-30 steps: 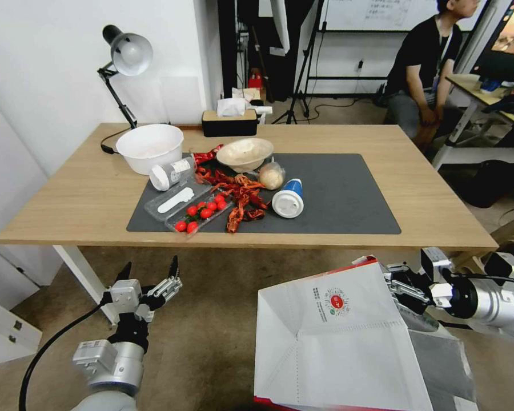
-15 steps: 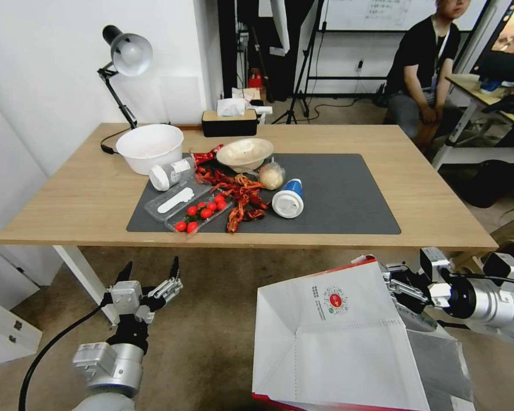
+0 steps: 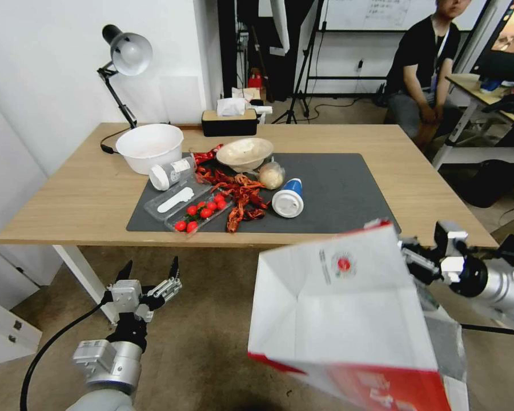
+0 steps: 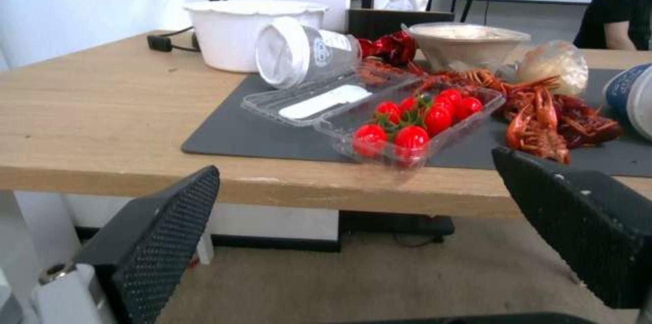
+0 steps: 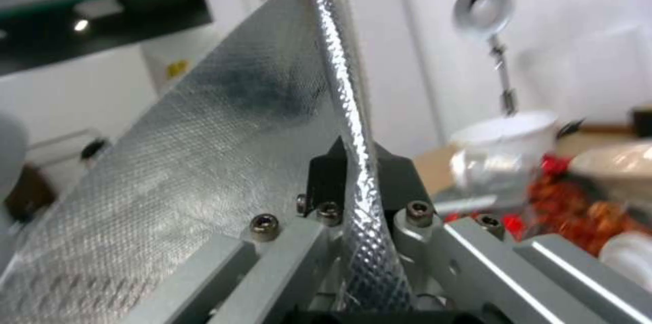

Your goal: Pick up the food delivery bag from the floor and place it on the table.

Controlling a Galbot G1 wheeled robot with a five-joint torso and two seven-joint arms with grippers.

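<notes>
Foil and paper are pinched between the fingers of my right gripper: I have the food delivery bag by the upper edge of its wall, and in the right wrist view the silver-lined rim runs straight through my clamped jaws. The bag hangs in the air, tilted, in front of the table's near edge and to the right of its middle. Its white face with the small round red logo is turned up toward my head camera, its red band shows along the lowest edge, and its top corner overlaps the near right corner of the dark grey mat as I see it. Whether any part of it touches the tabletop I cannot tell. My left gripper hovers at about tabletop height, in front of the table's near edge, with its two black fingers spread wide and nothing between them. On the table sit a white bowl, a tipped clear cup, a clear tray of cherry tomatoes, red crayfish, a beige bowl, a tipped blue-and-white cup, a tissue box and a desk lamp.
</notes>
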